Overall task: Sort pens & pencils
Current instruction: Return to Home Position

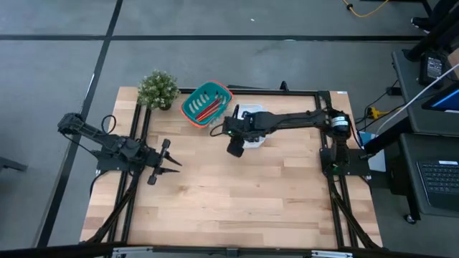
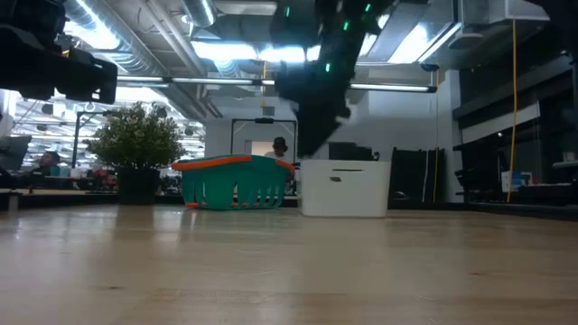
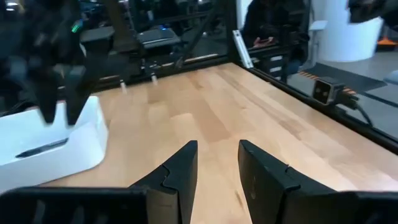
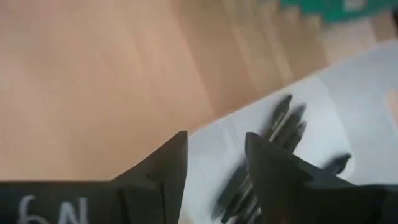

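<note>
Noted right end effector (image 4: 216,142) hanging over the edge of the bin (image 2: 345,188), fingers parted a moderate gap, nothing held. Found pens (image 4: 278,140) lying together inside the bin, and pencils (image 1: 209,109) in the basket (image 1: 188,109) just beside it. None seen loose on the surface (image 1: 237,208). Sorting judged complete, with only the retreat to home left. Main risk: pulling back toward the right base without rising first, with a fingertip catching the bin wall and dragging or tipping it, spilling pens. Height above the rim hard to read from the blurred wrist view; possibly very little clearance. Second risk: swinging wide on the way out and nudging the basket. Noted left end effector (image 3: 216,147) parked well apart on the left side, likewise parted and empty. No clash between arms expected. Worth lifting straight up before retracting.
</note>
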Controlling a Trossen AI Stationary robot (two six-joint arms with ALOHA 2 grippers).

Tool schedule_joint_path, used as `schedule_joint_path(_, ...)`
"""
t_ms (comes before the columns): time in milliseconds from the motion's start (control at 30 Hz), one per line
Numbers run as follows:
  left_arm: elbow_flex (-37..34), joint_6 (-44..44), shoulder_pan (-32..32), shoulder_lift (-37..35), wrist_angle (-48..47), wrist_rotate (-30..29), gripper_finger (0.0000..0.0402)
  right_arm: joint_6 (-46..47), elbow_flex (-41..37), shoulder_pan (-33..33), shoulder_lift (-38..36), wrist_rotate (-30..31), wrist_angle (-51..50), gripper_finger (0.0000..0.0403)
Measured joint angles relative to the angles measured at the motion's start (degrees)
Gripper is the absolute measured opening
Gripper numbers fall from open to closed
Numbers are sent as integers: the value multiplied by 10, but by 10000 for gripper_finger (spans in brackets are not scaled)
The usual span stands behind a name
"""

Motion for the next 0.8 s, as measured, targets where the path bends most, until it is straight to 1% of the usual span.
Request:
schedule_joint_path(133, 0, -4, 14, -1, 0, 4, 110, -17, 0, 18, -57, 1, 7, 162)
schedule_joint_path(300, 0, -15, 16, -1, 0, 14, 110, -36, 0, 46, -148, 4, 24, 162)
schedule_joint_path(400, 0, -18, 16, -1, 0, 14, 110, -61, -6, 76, -196, 3, 52, 162)
schedule_joint_path(433, 0, -19, 16, -1, 0, 14, 110, -75, -18, 86, -216, 4, 78, 162)
schedule_joint_path(467, 0, -19, 16, -1, 0, 14, 110, -85, -38, 97, -234, 7, 101, 162)
schedule_joint_path(533, 0, -20, 16, -1, 1, 14, 110, -101, -102, 113, -284, 12, 178, 162)
schedule_joint_path(600, 0, -21, 16, -1, 6, 14, 110, -102, -180, 124, -340, 15, 240, 162)
schedule_joint_path(733, 0, -31, 16, -1, 8, 14, 110, -71, -340, 139, -450, 18, 342, 162)
schedule_joint_path(800, 0, -31, 16, -1, 10, 14, 110, -80, -410, 153, -500, 15, 421, 162)
